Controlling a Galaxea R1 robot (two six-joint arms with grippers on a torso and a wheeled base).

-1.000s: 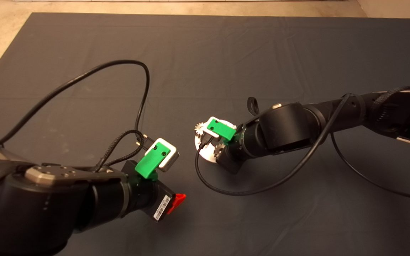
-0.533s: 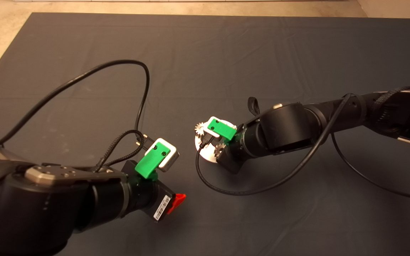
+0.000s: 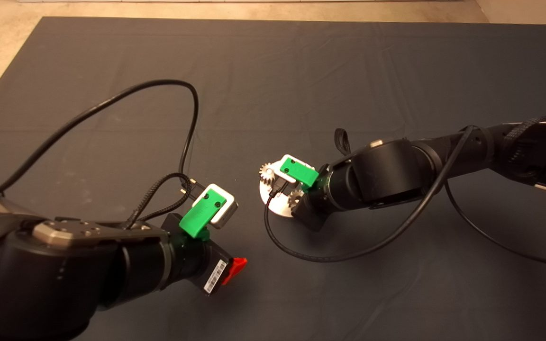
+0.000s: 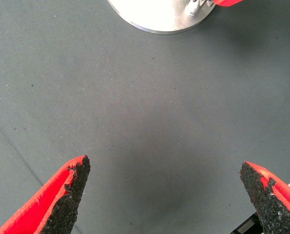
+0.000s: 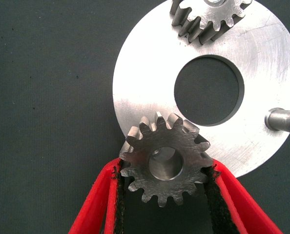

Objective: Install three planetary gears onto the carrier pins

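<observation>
I've got the right gripper point(image 5: 163, 195) reaching in from the right, low over the silver disc point(image 5: 135, 92) mid-desk. Its jaws are closed on a gear point(image 5: 165, 158), pads pressed to the teeth on both sides, the gear sitting over the disc's rim with a pin showing in its bore. A second gear point(image 5: 209, 13) sits at the disc's far edge; one bare pin point(image 5: 283, 120) stands free. My left gripper point(image 4: 164, 195) hangs above bare mat point(image 4: 150, 122) near the disc, jaws spread wide, nothing in them.
</observation>
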